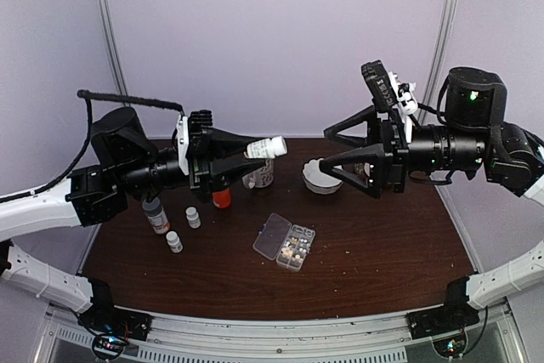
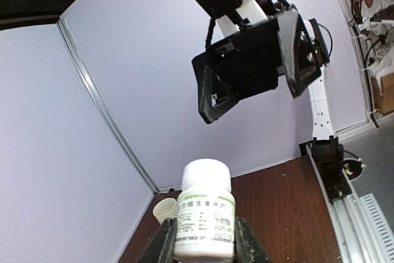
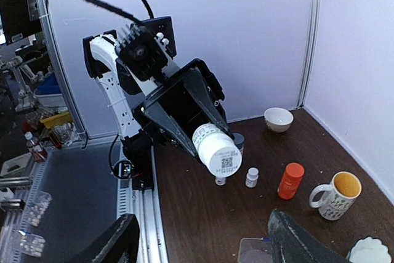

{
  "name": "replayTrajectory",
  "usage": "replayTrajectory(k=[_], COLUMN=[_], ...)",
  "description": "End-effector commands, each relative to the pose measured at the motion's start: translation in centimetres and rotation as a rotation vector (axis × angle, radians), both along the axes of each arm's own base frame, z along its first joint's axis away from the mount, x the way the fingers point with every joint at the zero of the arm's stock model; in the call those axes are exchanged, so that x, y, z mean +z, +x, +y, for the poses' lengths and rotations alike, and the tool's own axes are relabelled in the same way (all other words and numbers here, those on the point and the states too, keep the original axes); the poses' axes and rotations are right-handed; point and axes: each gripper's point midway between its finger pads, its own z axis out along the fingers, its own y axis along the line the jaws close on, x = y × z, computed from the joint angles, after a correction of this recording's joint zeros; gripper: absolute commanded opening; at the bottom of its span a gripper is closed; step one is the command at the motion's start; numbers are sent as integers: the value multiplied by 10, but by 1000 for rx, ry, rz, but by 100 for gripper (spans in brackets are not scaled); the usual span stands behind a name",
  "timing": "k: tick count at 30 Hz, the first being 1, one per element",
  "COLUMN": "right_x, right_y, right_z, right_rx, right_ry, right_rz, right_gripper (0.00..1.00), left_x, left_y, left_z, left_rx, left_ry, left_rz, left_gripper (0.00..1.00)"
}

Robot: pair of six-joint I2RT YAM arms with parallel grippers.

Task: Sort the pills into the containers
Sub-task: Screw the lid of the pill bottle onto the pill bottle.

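One white pill bottle [image 2: 205, 214], green-banded label in Chinese print, clenched by left gripper [image 1: 251, 152]; right gripper [image 1: 325, 149] released, empty.

Left claw [image 1: 252, 152] tight, right claw [image 1: 326, 150] agape.

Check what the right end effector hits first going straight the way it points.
Most likely the white labelled bottle, held cap-first toward the right end effector by the left end effector. The gap between them looks free, but relative height is unclear, so it might pass just off it.
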Motion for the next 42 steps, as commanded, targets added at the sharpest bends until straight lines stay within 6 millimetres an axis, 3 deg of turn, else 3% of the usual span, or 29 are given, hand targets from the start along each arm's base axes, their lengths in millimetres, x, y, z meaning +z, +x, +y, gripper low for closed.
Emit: replayTrajectory(k=[1,6,12,17,24,28,38,42], right_x=[14,16,15,15,21,24,14,10], right_y=[8,0,-2,-4,-8,-10,-15,-14], right_z=[-3,7,24,36,43,45,50,53], right_rx=[-47,6,38,68,87,95,134,138], right_ry=[17,-3,-13,-20,15,27,0,-19], right_rz=[-305,-408,-420,-412,-407,-406,-397,-395], right_gripper=[74,72,70,57,56,47,51,38], left_x=[33,36,28,25,22,22,21,21], left_y=[-14,-29,-31,-38,-39,-39,-40,-40], left_z=[1,1,1,-1,-1,-1,0,0], left_rx=[-112,-205,-211,-260,-259,-258,-262,-262], left_ry=[-93,-88,-65,-44,-29,-28,-27,-27], left_rz=[287,352,380,387,391,388,394,394], left_gripper=[0,0,0,0,0,0,0,0])
